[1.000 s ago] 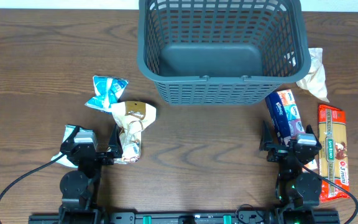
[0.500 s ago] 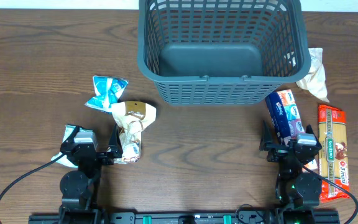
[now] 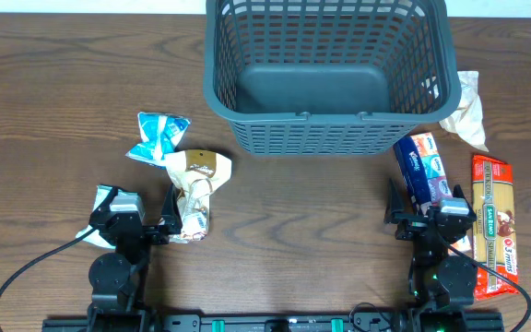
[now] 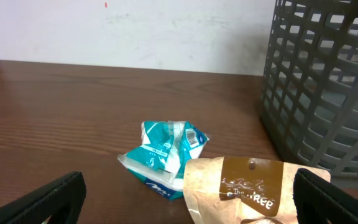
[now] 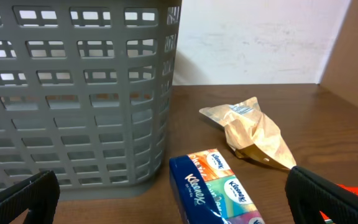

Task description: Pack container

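- The basket (image 3: 330,138) stands upright at the far middle of the table (image 3: 302,212), dark grey with slotted sides and a thick rim, and its solid floor shows from wall to wall
- A blue tissue pack (image 3: 420,171) lies flat just off the basket's near right corner, with its far end close to the wall; I cannot tell whether they touch
- A crumpled beige paper bag (image 3: 466,111) lies beside the basket's right side, close under the rim
- An orange pasta packet (image 3: 493,226) lies lengthwise just to the right of the tissue pack, nearer to me
- To the left of the basket and apart from it lies a crumpled blue-and-white packet (image 3: 159,136); a tan bag with a brown label (image 3: 196,180) touches it on the near side
- My left pincer (image 4: 188,199) hovers well above the near left of the table, its fingers spread wide with nothing between them in grip; the tan bag lies just ahead of it, toward its right finger
- My right pincer (image 5: 176,199) hovers well above the table at the near right, also spread wide and holding nothing; the tissue pack lies just ahead of it, and the basket's wall fills the left of its view
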You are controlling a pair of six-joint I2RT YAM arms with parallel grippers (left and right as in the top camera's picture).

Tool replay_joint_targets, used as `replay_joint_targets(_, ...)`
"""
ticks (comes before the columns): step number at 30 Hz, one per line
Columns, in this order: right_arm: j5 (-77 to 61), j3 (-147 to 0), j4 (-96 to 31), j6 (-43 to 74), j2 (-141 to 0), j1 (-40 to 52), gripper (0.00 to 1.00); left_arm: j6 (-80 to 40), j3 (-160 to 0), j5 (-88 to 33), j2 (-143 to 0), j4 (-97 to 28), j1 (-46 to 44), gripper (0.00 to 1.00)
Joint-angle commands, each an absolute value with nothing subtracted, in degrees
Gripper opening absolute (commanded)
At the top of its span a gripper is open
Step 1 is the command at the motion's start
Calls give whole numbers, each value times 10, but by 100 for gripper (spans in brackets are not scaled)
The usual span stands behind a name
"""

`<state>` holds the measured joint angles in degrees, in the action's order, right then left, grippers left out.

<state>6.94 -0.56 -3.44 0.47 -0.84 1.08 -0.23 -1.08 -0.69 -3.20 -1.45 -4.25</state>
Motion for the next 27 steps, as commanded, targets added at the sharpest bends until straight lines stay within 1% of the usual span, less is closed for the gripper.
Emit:
replay_joint_targets(1, 34, -3, -39, 13, -4, 8, 99, -5, -2, -8, -27, -41, -44, 99)
replay_joint_targets(7, 11, -3, -42, 18, -6, 8, 99, -5, -2, -8, -27, -41, -44, 99)
replay_joint_targets(10, -9, -5, -32, 70, -6, 8, 99, -5, -2, -8, -27, -41, -44, 99)
replay_joint_targets(14, -25, -41, -43, 77, -16, 0, 99, -5, -2, -8, -27, -41, -44, 99)
replay_joint_targets(16, -22, -81, -65, 60, -40, -13, 99, -5, -2, -8, -27, -41, -44, 99)
replay_joint_targets(20, -35, -209, -163, -5, -143, -53, 99, -5, -2, -8, -27, -41, -44, 99)
replay_joint_targets(23, -36, -326, -278, -19, -236, -77, 99, -5, -2, -8, -27, -41, -44, 99)
replay_joint_targets(27, -35, -492, -470, -18, -363, -97, 99, -5, -2, -8, -27, -41, -44, 99)
